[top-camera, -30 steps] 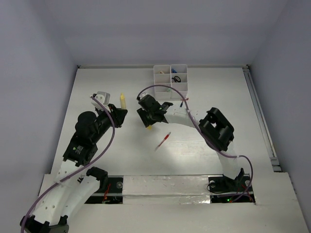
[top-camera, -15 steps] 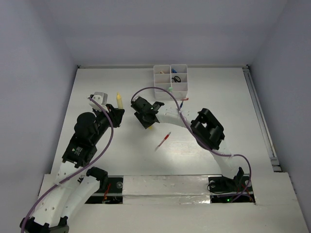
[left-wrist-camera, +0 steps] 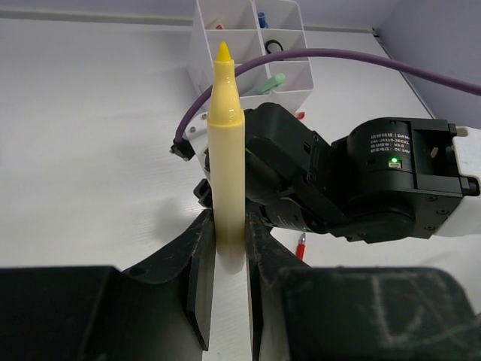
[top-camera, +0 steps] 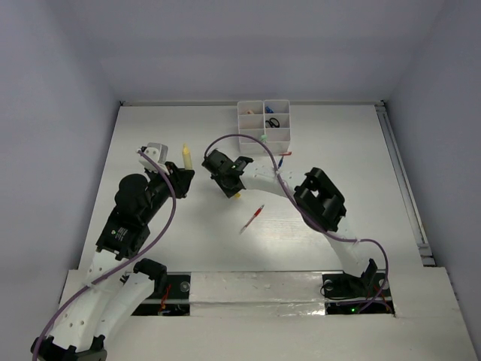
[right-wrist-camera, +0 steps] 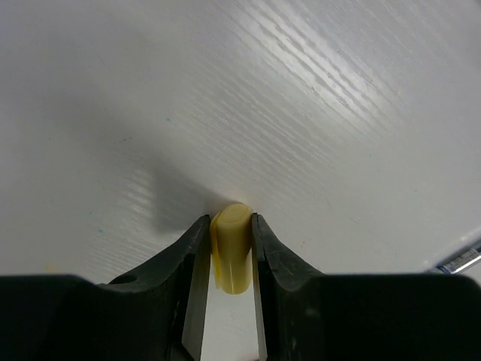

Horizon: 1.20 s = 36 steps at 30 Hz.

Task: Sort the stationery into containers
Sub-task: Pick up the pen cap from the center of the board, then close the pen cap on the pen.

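Left gripper (left-wrist-camera: 229, 241) is clamped on a yellow marker (left-wrist-camera: 225, 135) whose long axis runs straight out past its fingertips, bare tip forward. The right gripper (right-wrist-camera: 229, 226), close on its right, pinches the yellow cap (right-wrist-camera: 231, 259) — organizer tray (top-camera: 264, 140) farther ahead.

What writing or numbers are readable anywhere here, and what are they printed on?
"DM-J4310-2EC": second line of the white lettering on the right arm's black motor housing, barely legible.
"DC 24V": end of that lettering's bottom line; the rest is too small to read.
No text shows on the yellow marker in the left hand, the yellow cap in the right hand, or the tray.
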Motion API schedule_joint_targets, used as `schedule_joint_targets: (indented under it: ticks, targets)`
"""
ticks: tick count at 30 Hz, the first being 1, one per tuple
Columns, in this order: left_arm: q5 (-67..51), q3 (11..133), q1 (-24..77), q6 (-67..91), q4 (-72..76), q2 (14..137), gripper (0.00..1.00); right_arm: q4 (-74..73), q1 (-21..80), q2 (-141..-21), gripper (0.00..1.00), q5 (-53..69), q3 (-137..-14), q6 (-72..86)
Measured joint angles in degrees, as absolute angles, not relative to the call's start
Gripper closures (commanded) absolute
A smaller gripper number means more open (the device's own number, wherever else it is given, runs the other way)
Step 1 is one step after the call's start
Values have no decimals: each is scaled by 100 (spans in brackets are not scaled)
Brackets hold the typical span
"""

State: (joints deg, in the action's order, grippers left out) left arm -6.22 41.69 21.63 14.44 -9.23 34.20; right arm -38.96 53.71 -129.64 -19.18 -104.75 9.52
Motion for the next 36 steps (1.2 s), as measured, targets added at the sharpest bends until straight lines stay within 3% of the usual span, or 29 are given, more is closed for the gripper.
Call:
schedule_joint_targets:
  ticks: [4, 9, 18, 26, 36]
  targets:
    - [-980, 4169, 2163, 1455, -840, 3433, 100, -3634, 5280, -12593, 100, -1680, -9931, 1068]
    - [-1737, 4167, 2161, 1555, -550, 3531, 100, -2589, 4831, -11122, 100, -727, -8420, 1546]
    - [-3055, 3997, 2161, 2073, 316, 3802, 100, 779, 4027, -8879, 100, 834, -6639, 3015]
    - [-4062, 3876, 2161, 3072, 1754, 4136, 100, 3345, 3785, -8423, 100, 1649, -6160, 4278]
    - [-4639, 3546, 2161, 3767, 2810, 4294, 100, 5551, 3767, -8433, 100, 2165, -6156, 5457]
